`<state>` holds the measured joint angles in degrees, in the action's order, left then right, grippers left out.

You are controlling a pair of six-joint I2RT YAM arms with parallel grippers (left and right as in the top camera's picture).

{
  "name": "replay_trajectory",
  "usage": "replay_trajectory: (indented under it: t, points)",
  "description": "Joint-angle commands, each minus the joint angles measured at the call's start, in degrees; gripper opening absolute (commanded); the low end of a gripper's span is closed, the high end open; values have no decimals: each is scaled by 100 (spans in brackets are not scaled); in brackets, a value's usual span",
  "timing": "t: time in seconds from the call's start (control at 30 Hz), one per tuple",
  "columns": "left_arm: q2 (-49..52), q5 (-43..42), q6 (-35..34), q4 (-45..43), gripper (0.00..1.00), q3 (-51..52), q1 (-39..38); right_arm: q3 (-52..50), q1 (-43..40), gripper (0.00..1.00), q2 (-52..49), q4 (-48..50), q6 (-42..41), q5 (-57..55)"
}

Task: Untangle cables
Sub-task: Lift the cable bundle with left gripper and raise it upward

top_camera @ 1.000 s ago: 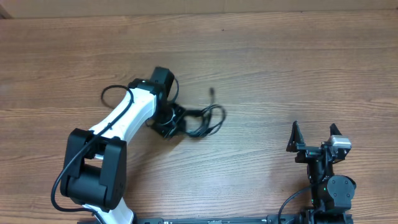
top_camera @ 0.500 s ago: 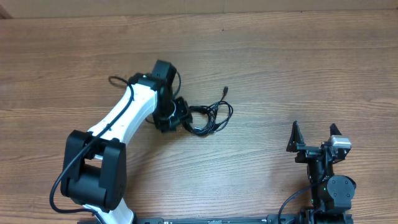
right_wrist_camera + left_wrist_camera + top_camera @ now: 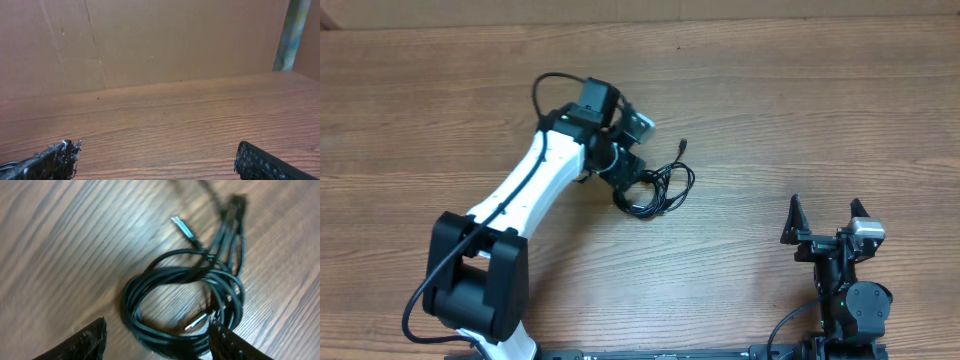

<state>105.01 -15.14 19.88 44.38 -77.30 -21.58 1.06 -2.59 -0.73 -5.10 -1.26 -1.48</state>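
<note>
Wood-grain table [image 3: 820, 100] lies matte beneath us. Our left gripper [image 3: 160, 336] hovers released, its fingers straddling the cables [image 3: 200, 272], a glossy black coil near table centre. Our right gripper [image 3: 155, 152], at five o'clock, sits released too. We judge that pinching several strands would tighten the tangle, and the silver plug [image 3: 182, 227] could snag.

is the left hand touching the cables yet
Cannot tell. In the left wrist view the open left hand hangs over the cables. The coil reaches one finger, but whether they actually touch is unclear.
</note>
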Motion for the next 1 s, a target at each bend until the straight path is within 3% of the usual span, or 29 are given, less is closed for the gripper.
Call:
replay_trajectory:
  t: [0.0, 0.43, 0.67, 0.77, 0.87, 0.97]
  points:
    - [-55, 48, 1349, -118, 65, -63, -175, -61, -7, 100, 57, 39, 26, 9]
    - [247, 70, 2050, -160, 60, -63, -208, -61, -7, 100, 57, 39, 26, 9]
    - [798, 70, 2048, -166, 57, -63, -208, -61, -7, 100, 57, 39, 26, 9]
    - [997, 70, 2046, -236, 43, -63, -208, -61, -7, 100, 57, 39, 26, 9]
    - [1141, 70, 2046, -330, 17, -63, -208, -63, -7, 100, 57, 39, 26, 9]
    - [1139, 74, 2044, -380, 4, -66, -208, -61, -7, 100, 57, 39, 26, 9]
